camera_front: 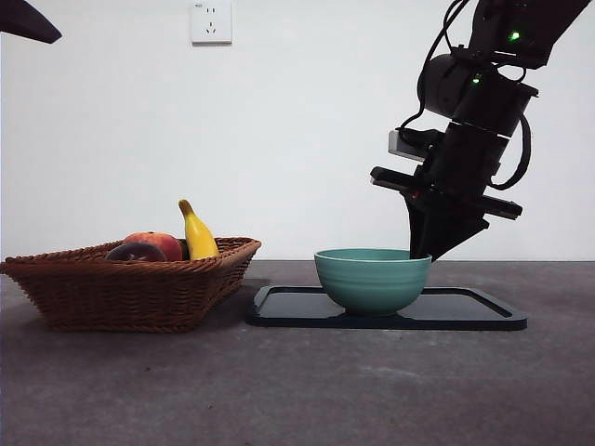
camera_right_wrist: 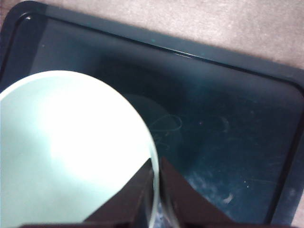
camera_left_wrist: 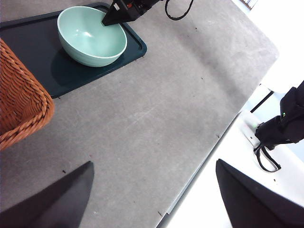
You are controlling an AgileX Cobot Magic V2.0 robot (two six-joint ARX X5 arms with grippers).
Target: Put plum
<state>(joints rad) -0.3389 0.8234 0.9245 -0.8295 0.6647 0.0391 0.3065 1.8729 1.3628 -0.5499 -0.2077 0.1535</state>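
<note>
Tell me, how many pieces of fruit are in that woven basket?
3 show in the brown wicker basket: a dark maroon plum in front, a red-orange round fruit behind it, and a yellow banana standing up. More may lie hidden below the rim.

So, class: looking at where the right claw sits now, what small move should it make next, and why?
Probably keep its grip and shift the bowl a little. The right claw is closed on the bowl's rim, over the dark tray, while the plum lies in the basket, untouched. The left claw waits, open, off to the side.
</note>
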